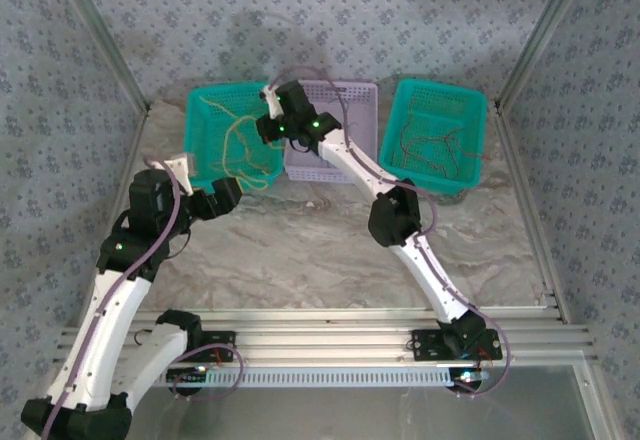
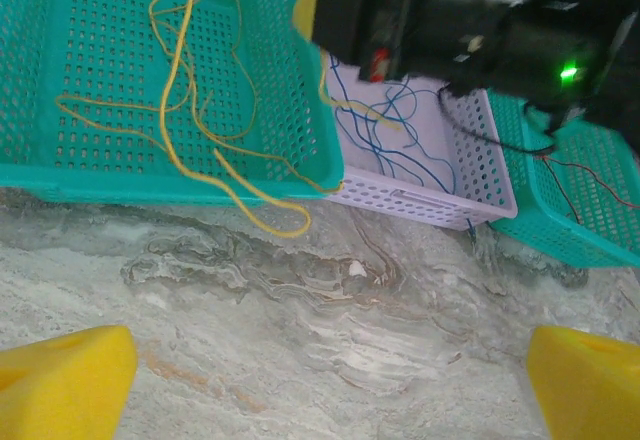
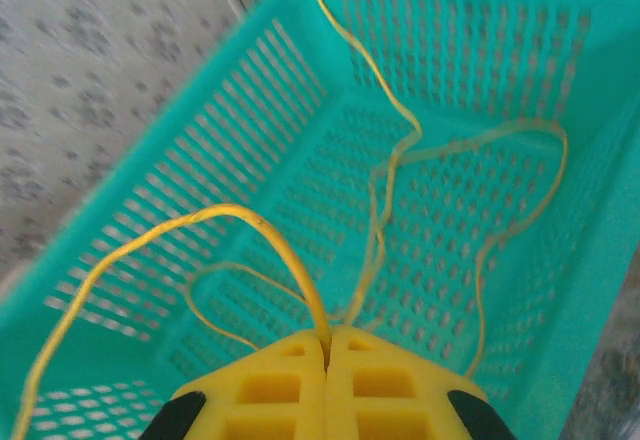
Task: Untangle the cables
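right end effector (image 3: pixel 327 340) pinches yellow cable (image 3: pixel 215 212), tail cropped.

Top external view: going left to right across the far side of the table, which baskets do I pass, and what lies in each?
In order: left teal basket with yellow cables → lilac basket → right teal basket with red cables.
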You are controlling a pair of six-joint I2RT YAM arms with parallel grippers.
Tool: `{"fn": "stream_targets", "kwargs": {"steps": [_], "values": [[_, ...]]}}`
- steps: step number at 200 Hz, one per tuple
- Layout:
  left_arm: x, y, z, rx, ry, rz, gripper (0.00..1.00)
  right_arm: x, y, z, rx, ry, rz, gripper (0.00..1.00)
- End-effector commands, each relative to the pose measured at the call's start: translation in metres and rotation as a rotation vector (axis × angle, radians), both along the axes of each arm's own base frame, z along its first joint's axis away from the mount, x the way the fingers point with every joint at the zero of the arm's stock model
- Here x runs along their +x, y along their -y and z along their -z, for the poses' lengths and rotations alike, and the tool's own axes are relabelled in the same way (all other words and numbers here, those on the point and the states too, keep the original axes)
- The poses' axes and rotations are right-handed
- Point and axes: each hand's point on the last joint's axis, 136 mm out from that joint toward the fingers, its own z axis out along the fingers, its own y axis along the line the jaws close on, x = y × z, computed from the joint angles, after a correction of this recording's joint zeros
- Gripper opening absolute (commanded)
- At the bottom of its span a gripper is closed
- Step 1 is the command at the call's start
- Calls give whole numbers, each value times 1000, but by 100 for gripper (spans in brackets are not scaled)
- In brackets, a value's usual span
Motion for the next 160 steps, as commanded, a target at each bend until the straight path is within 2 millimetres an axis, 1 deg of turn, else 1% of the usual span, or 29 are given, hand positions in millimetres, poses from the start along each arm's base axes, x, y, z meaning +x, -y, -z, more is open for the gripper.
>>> {"fn": "stream_targets", "kwargs": {"steps": [1,15,52,64,71,74,80,89,98,110,128,141,160], "values": [[-2,-3,-1,9,11,-9,100,-6,-9,6,31,-37,-38,0],[-1,-3,-1,10,9,-9,100,-11,-11,15,0,-38,-48,0],[-1,-3,-1,11,8,-10,100,-13,-11,17,-26,-25,-52,0],[-1,-3,0,10,7,-9,100,-15,-12,16,-33,-23,-53,15],[-1,-3,0,11,5,-8,100,-18,-14,15,-40,-15,-61,28],[0,-3,0,11,7,-8,100,-18,-15,14,-43,-11,-64,31],[-1,-3,0,11,7,-8,100,-21,-16,12,-50,0,-69,34],[-1,-3,0,12,6,-7,100,-23,-18,7,-55,15,-73,36],[0,-3,1,12,4,-8,100,-23,-19,-2,-40,27,-72,40],[0,-3,1,14,3,-7,100,-23,-21,-17,-4,41,-70,49],[0,-3,1,13,1,-6,100,-22,-22,-47,47,87,-66,59],[0,-3,1,16,2,-6,100,-23,-22,-68,76,121,-66,62],[-1,-4,2,19,1,-9,100,-30,-20,-100,111,157,-78,64]]}}
